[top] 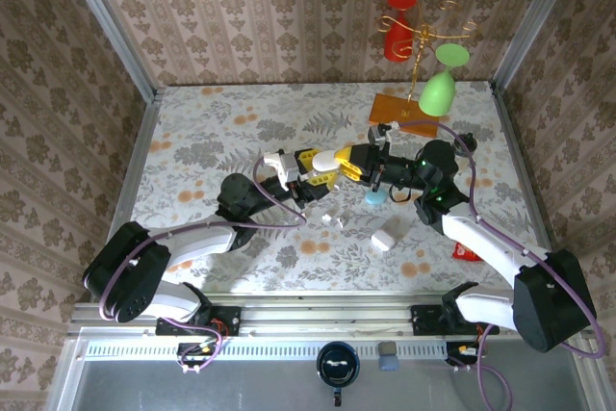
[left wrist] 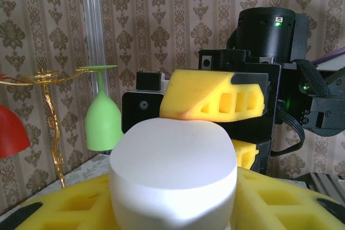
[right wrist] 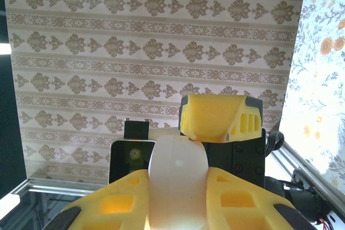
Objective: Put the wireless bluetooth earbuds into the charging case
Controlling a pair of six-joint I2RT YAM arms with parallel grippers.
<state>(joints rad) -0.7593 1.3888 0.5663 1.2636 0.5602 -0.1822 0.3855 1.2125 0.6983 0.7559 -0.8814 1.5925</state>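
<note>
Two grippers on one case point(left wrist: 172, 171): left gripper point(left wrist: 172, 206) still part open around it and right gripper point(right wrist: 178, 197) clamps it, earbuds point(top: 332, 220) loose on the table point(top: 212, 141), none inserted apparently.

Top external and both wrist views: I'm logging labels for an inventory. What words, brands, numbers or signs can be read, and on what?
No readable text anywhere.
On the white case: plain surface, no print showing.
On the small red item: any print is too small to read.
</note>
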